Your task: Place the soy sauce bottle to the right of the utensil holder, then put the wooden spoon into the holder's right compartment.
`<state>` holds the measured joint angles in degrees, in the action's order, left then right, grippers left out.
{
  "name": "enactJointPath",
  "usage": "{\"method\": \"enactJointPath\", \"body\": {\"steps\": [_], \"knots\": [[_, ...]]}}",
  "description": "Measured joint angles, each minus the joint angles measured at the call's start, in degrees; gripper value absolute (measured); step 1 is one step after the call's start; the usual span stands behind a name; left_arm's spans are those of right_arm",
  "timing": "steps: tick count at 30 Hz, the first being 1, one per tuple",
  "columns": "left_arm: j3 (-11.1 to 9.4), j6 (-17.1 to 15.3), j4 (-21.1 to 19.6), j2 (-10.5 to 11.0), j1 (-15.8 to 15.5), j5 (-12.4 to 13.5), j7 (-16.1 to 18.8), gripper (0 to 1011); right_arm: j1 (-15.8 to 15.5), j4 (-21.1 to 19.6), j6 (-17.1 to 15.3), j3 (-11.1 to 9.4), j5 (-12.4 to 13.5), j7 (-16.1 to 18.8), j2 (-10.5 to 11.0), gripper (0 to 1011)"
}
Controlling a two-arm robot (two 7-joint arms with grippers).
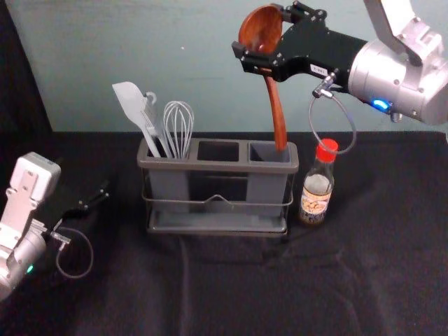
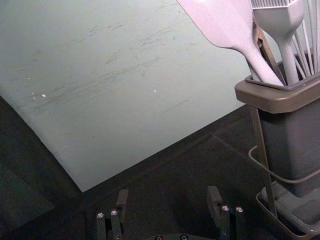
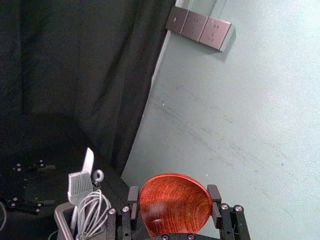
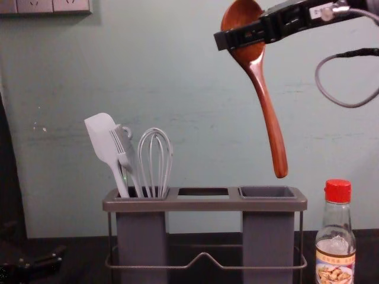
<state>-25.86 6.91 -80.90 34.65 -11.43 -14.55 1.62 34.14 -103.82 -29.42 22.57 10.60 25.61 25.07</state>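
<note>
The right gripper (image 1: 260, 33) is shut on the bowl of the wooden spoon (image 1: 277, 112), whose handle hangs down. In the right wrist view, the right gripper (image 3: 173, 200) has one finger on each side of the bowl (image 3: 175, 205). The chest view has the handle's tip (image 4: 280, 170) just above the right compartment (image 4: 267, 191) of the utensil holder (image 4: 204, 205). Upright beside the holder, on its right, stands the soy sauce bottle (image 1: 318, 189). The left gripper (image 1: 105, 194) is parked left of the holder; in its wrist view the left gripper (image 2: 167, 202) is open with nothing between its fingers.
A spatula (image 1: 131, 105), a brush and a whisk (image 1: 178, 126) stand in the holder's left compartment. A pale wall (image 1: 175, 63) rises behind the black-covered table (image 1: 231, 287). The right gripper's cable loops above the bottle.
</note>
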Motion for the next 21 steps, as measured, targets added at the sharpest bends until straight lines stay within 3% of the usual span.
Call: {"method": "enactJointPath", "body": {"steps": [13, 21], "knots": [[0.00, 0.00, 0.00, 0.00, 0.00, 0.00, 0.00, 1012, 2.78, 6.13, 0.97, 2.09, 1.26, 0.49, -1.38, 838], [0.00, 0.00, 0.00, 0.00, 0.00, 0.00, 0.00, 1011, 3.04, 7.62, 1.53, 2.79, 2.04, 0.52, -1.47, 837]]}}
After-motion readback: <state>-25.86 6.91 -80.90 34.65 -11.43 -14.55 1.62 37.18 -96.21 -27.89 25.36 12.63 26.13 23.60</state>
